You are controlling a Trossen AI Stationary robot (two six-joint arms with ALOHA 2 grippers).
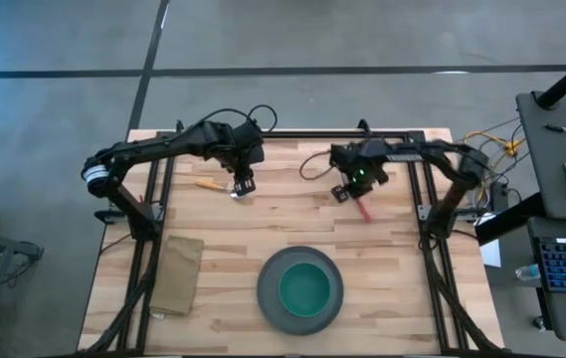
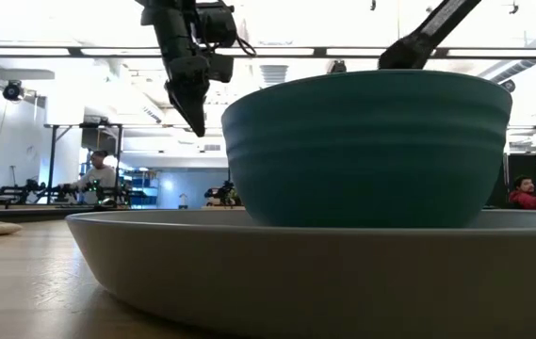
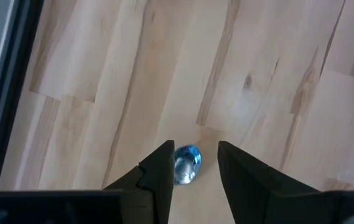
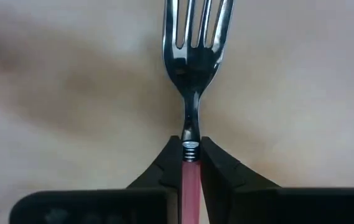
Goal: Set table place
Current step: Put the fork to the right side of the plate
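Observation:
A fork with a pink handle (image 4: 191, 186) and steel tines (image 4: 196, 25) is in my right gripper (image 4: 191, 144), which is shut on it over the table's far middle (image 1: 347, 192). The pink handle (image 1: 364, 210) sticks out beside the gripper. My left gripper (image 3: 195, 149) is open and hangs above the table (image 2: 195, 118), over the shiny end (image 3: 186, 165) of an orange-handled utensil (image 1: 208, 184) lying flat on the wood. In the low view the bowl hides my right gripper. My right gripper pinches the fork between its two fingers at the top of the pink handle (image 4: 191, 163), just behind the metal collar. The fork lies crosswise to the fingers, neck and tines reaching out to one side. It looks lifted off the table.
A grey plate (image 1: 268, 298) with a teal bowl (image 1: 305, 288) in it sits near the table's near edge, in the middle. A brown napkin (image 1: 179, 273) lies flat to its left. Black frame rails (image 1: 153, 229) run along both sides. People sit in the room beyond (image 2: 98, 174).

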